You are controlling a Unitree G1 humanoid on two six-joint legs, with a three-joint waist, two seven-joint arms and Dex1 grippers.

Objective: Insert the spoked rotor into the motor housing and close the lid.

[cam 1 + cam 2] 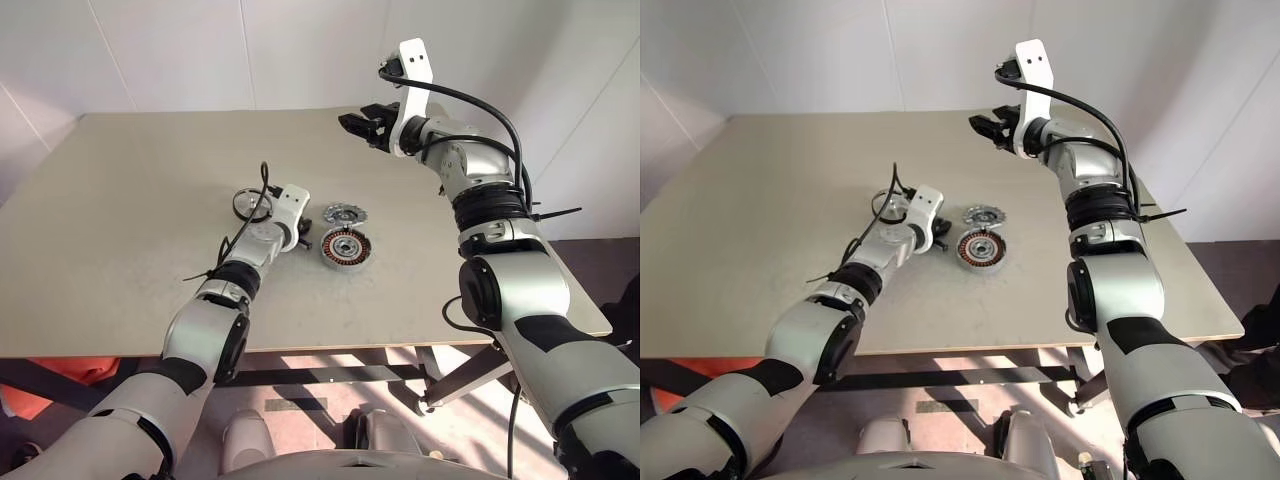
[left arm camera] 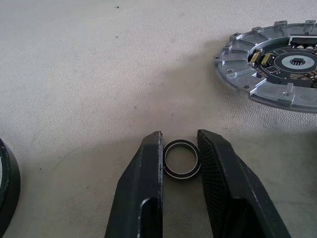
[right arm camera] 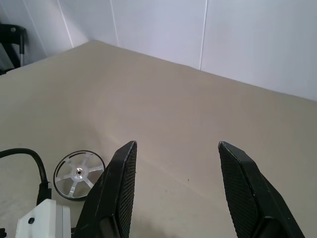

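The spoked rotor (image 1: pixel 252 204) lies on the counter (image 1: pixel 120 220), left of and apart from the motor housing (image 1: pixel 346 248); the lid (image 1: pixel 344 215) lies just beyond the housing, so insertion and closing remain undone. The left tool (image 2: pixel 181 148) is clamped on a small black ring (image 2: pixel 182 158) between rotor and housing; the right tool (image 3: pixel 177 163) hangs high, fingers apart and empty.

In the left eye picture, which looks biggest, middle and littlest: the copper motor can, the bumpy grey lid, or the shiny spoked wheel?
1. The motor housing looks biggest.
2. The lid and the spoked rotor look about alike, so I won't rank them; the left arm hides part of the rotor, and both lie farther from the camera than the housing.
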